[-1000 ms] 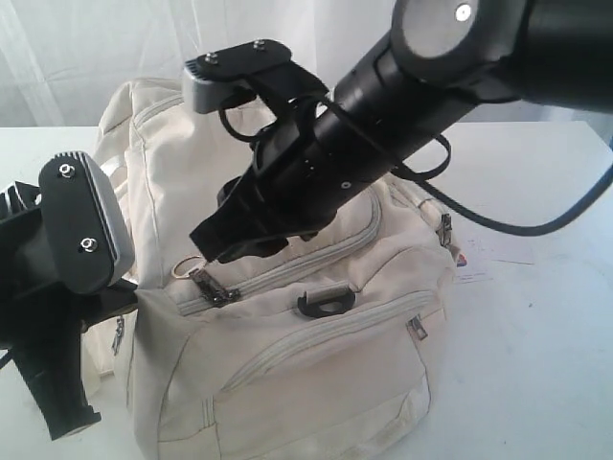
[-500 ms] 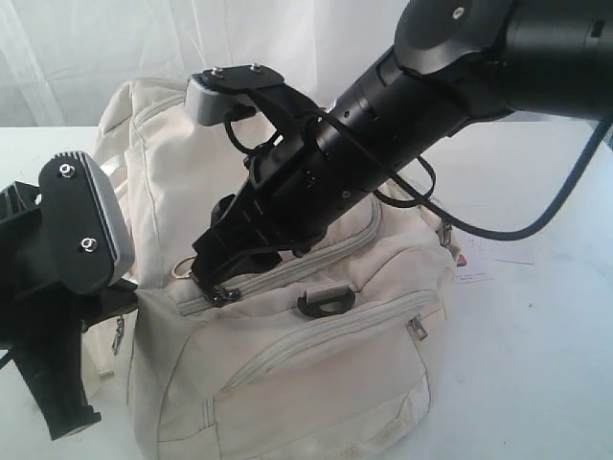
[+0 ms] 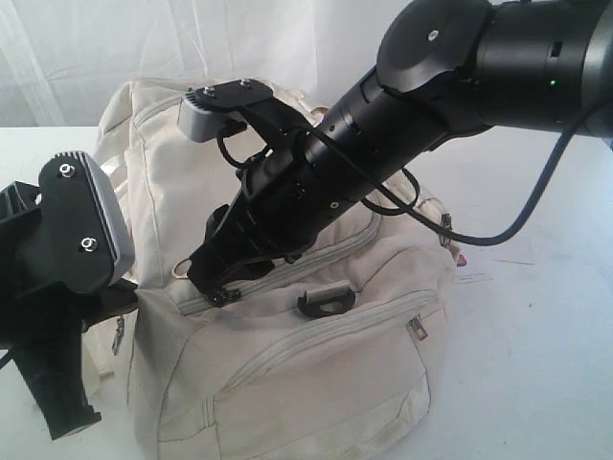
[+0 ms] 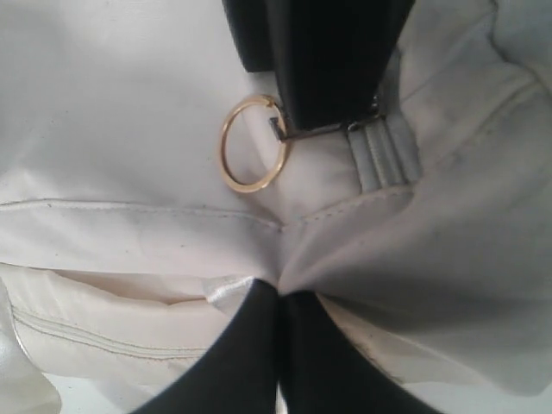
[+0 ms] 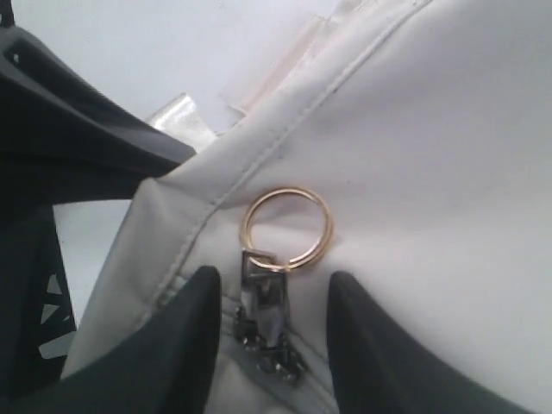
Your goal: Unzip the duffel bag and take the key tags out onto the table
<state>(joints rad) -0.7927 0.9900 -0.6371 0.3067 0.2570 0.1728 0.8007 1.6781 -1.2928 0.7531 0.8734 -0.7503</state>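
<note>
Jaws of the left gripper are pressed together on a fold of cream fabric at the end of the duffel bag. Those of the right gripper are held apart, one on either side of the metal zipper pull, with neither touching it. The white table is occupied by the bag, whose back is turned toward the far edge. Its top zipper is seen closed, with the pull at the end nearest the left gripper. A gold split ring is hooked through the pull.
</note>
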